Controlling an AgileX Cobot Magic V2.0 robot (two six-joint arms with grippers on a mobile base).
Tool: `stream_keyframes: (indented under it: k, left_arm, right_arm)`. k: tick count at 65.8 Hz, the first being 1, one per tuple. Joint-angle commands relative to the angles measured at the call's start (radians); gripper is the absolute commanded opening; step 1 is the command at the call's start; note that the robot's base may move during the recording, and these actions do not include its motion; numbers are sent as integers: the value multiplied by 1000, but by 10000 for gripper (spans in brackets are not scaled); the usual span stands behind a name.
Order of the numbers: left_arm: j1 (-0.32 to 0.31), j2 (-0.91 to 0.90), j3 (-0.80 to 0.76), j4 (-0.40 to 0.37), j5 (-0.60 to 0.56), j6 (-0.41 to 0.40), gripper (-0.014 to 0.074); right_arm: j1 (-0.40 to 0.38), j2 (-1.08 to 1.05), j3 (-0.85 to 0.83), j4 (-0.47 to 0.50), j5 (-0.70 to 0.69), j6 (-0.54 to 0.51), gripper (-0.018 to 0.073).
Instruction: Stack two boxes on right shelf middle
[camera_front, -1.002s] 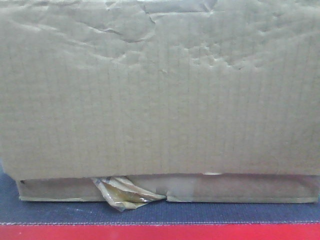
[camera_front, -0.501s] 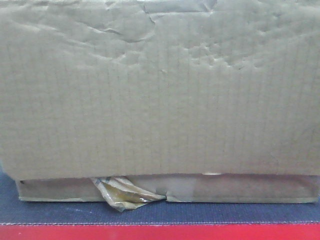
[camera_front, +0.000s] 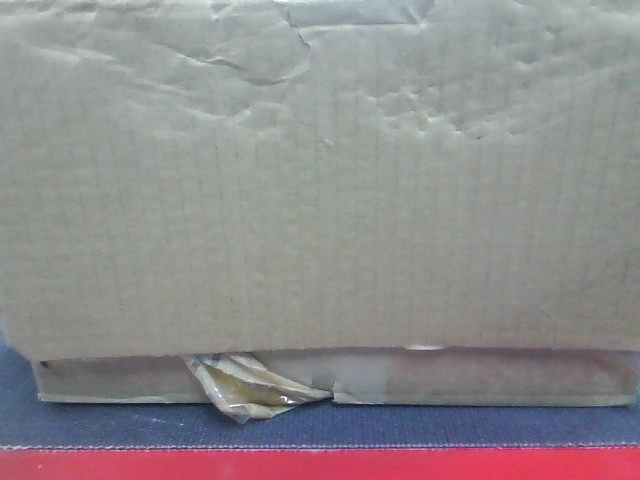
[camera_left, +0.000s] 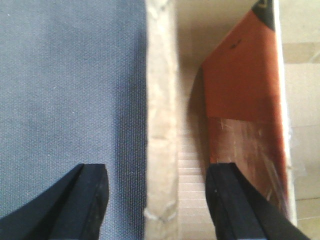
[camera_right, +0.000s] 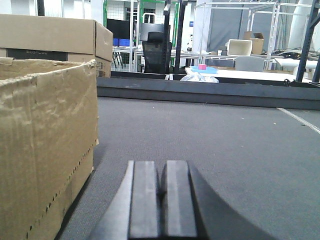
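In the front view the tall brown box (camera_front: 320, 180) fills most of the frame. Its outer flap hangs down over its lower wall, whose glossy tape scrap (camera_front: 250, 390) sticks out at the lower left. My left gripper (camera_left: 157, 200) is open and straddles the top edge of a cardboard wall (camera_left: 160, 100), one finger over the grey deck and the other inside the box above an orange-brown sheet (camera_left: 242, 85). My right gripper (camera_right: 162, 200) is shut and empty, low over the deck, just right of a cardboard box (camera_right: 45, 140). The right shelf middle is out of view.
The box stands on a dark grey textured deck (camera_front: 400, 425) with a red rim (camera_front: 320, 465). Another cardboard box (camera_right: 55, 35) stands behind at the left. A raised dark ledge (camera_right: 200, 92) ends the deck; a chair and tables lie beyond.
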Motion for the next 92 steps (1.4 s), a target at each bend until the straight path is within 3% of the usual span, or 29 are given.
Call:
stream_keyframes:
  k: [1, 16, 34, 56, 62, 67, 77, 92]
  left_arm:
    - [0, -1, 0, -3, -3, 5, 340]
    - [0, -1, 0, 12, -3, 5, 340]
    - [27, -1, 0, -1, -3, 9, 340]
    - [40, -1, 0, -7, -3, 14, 340]
    - [40, -1, 0, -7, -3, 14, 340]
    - [40, -1, 0, -7, -3, 19, 340]
    - [40, -1, 0, -7, -3, 36, 340]
    - [40, -1, 0, -18, -3, 38, 340]
  right_arm:
    - [-4, -4, 0, 3, -17, -6, -162]
    - [-3, -4, 0, 3, -36, -6, -162]
    - [-3, -4, 0, 3, -307, -6, -162]
    - [-3, -4, 0, 3, -309, -6, -162]
    - [-3, -4, 0, 3, -339, 79, -162]
    - [-3, -4, -60, 3, -223, 129, -162]
    - [-3, 61, -312, 3, 307, 146, -162]
    - [-3, 389, -638, 3, 676, 146, -162]
